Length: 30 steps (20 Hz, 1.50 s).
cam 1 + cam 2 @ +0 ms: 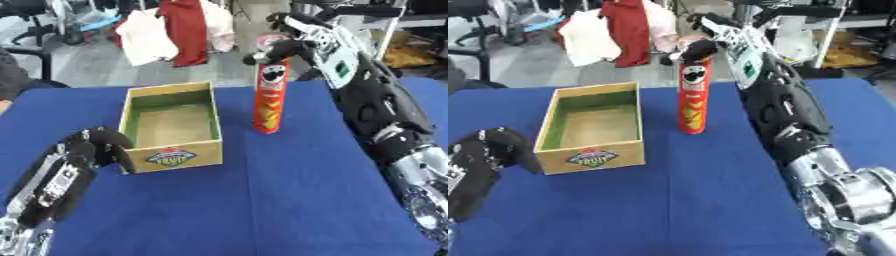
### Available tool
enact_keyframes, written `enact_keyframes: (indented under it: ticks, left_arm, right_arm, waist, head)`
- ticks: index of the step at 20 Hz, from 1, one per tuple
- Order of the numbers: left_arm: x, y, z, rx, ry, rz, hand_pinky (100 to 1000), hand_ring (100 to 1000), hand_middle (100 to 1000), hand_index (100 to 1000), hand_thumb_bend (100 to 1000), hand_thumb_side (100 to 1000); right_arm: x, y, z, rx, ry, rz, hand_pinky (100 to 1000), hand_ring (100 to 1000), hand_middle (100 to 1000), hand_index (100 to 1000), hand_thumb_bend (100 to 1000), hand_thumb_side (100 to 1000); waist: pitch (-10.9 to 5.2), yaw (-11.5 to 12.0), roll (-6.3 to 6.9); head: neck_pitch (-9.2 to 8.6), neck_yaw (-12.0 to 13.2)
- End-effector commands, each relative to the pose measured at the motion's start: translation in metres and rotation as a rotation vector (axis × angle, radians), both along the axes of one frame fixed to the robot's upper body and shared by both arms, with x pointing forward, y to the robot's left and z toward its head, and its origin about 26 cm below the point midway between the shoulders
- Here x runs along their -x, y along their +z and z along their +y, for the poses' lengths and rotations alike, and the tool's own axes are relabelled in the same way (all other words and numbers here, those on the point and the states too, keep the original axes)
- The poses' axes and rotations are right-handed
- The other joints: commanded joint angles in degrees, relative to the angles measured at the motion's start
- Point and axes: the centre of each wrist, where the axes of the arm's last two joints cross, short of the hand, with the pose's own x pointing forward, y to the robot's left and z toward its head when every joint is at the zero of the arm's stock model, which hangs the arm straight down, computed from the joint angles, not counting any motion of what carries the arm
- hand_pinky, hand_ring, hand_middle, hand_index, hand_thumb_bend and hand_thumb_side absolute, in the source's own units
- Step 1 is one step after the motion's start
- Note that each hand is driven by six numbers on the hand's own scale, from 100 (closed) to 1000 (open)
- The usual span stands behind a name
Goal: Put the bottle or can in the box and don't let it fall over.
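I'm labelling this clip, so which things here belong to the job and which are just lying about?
Job: red can, upright on the blue table; open box; right hand at the can's top; left hand by the box's corner.

Lying about: clothes hanging behind; chair at far left.

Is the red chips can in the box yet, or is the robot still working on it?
Not yet. The red can stands upright on the blue table, beside the empty box. The right hand is curled round its top. The left hand is at the box's near corner. Lifting the can and setting it inside upright remain.
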Motion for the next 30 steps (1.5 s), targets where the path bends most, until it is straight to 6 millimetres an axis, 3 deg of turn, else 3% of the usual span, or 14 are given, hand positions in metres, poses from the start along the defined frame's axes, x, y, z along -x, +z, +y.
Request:
enact_keyframes:
  ticks: [1, 5, 10, 11, 15, 18, 21, 24, 25, 26, 27, 28, 29, 30]
  left_arm:
    - [0.0, 0.01, 0.0, 0.003, -0.009, -0.038, 539, 517, 615, 702, 100, 651]
    - [-0.001, 0.011, 0.0, 0.004, -0.01, -0.039, 539, 517, 615, 702, 100, 653]
    - [-0.001, 0.011, 0.0, 0.005, -0.01, -0.041, 539, 517, 615, 702, 100, 653]
    - [-0.001, 0.011, 0.0, 0.005, -0.01, -0.041, 540, 517, 615, 702, 100, 655]
    - [-0.001, 0.011, 0.0, 0.005, -0.009, -0.04, 540, 518, 615, 702, 100, 656]
    - [-0.001, 0.011, 0.001, 0.005, -0.008, -0.04, 540, 518, 615, 702, 100, 656]
    - [-0.001, 0.011, 0.001, 0.005, -0.006, -0.04, 540, 518, 615, 702, 100, 656]
    - [-0.001, 0.011, 0.002, 0.005, -0.004, -0.039, 540, 518, 615, 703, 100, 656]
    - [-0.001, 0.011, 0.002, 0.005, -0.004, -0.038, 540, 518, 615, 702, 100, 656]
    - [-0.001, 0.011, 0.002, 0.004, -0.003, -0.037, 540, 518, 615, 702, 100, 656]
    - [0.0, 0.01, 0.002, 0.004, -0.002, -0.036, 540, 518, 615, 702, 100, 655]
    - [0.0, 0.01, 0.002, 0.004, -0.002, -0.035, 540, 518, 615, 702, 100, 655]
    - [0.0, 0.01, 0.003, 0.003, -0.002, -0.034, 541, 518, 615, 703, 100, 655]
    - [0.0, 0.01, 0.003, 0.003, -0.002, -0.033, 541, 519, 615, 703, 100, 655]
  right_arm:
    - [-0.001, 0.01, -0.006, -0.006, -0.018, 0.007, 984, 952, 891, 993, 708, 479]
    - [-0.001, 0.003, -0.006, -0.011, -0.019, 0.05, 939, 928, 879, 983, 694, 464]
    - [-0.001, -0.001, -0.006, -0.015, -0.014, 0.087, 818, 857, 859, 973, 631, 450]
    - [-0.001, -0.001, -0.006, -0.015, -0.012, 0.089, 736, 790, 842, 962, 550, 426]
    - [-0.001, 0.001, -0.005, -0.017, 0.003, 0.076, 574, 600, 768, 919, 347, 358]
    - [0.0, 0.005, -0.003, -0.019, 0.018, 0.04, 426, 488, 645, 829, 194, 291]
    - [0.002, 0.013, -0.001, -0.025, 0.041, -0.018, 344, 435, 560, 758, 118, 260]
    - [0.004, 0.025, 0.003, -0.025, 0.071, -0.077, 289, 396, 508, 708, 100, 247]
    - [0.005, 0.03, 0.005, -0.025, 0.084, -0.099, 256, 370, 485, 689, 100, 294]
    - [0.006, 0.035, 0.007, -0.025, 0.099, -0.119, 242, 360, 477, 679, 100, 246]
    - [0.007, 0.041, 0.01, -0.024, 0.118, -0.144, 227, 349, 468, 671, 100, 296]
    - [0.008, 0.047, 0.013, -0.024, 0.136, -0.164, 221, 345, 464, 667, 117, 402]
    - [0.01, 0.052, 0.016, -0.024, 0.156, -0.185, 215, 340, 460, 665, 100, 249]
    - [0.011, 0.058, 0.02, -0.025, 0.18, -0.204, 208, 335, 457, 662, 100, 250]
  waist:
    - [-0.41, 0.1, -0.02]
    - [-0.31, 0.2, -0.02]
    - [-0.17, 0.3, -0.05]
    - [-0.14, 0.3, -0.06]
    - [-0.09, 0.3, -0.1]
    - [-0.1, 0.3, -0.08]
    - [-0.15, 0.3, -0.06]
    - [-0.26, 0.2, -0.1]
    - [-0.31, 0.2, -0.12]
    - [-0.36, 0.1, -0.15]
    - [-0.44, 0.1, -0.2]
    - [-0.49, 0.1, -0.24]
    - [-0.57, 0.1, -0.27]
    - [-0.66, 0.1, -0.3]
  head:
    - [-0.84, -0.3]
    - [-1.03, -0.5]
    - [-1.06, -0.6]
    - [-1.07, -0.6]
    - [-1.06, -0.6]
    - [-1.11, -0.6]
    - [-1.15, -0.6]
    - [-1.16, -0.7]
    - [-1.17, -0.7]
    - [-1.16, -0.7]
    - [-1.11, -0.7]
    - [-1.09, -0.7]
    - [-1.05, -0.7]
    - [-1.02, -0.7]
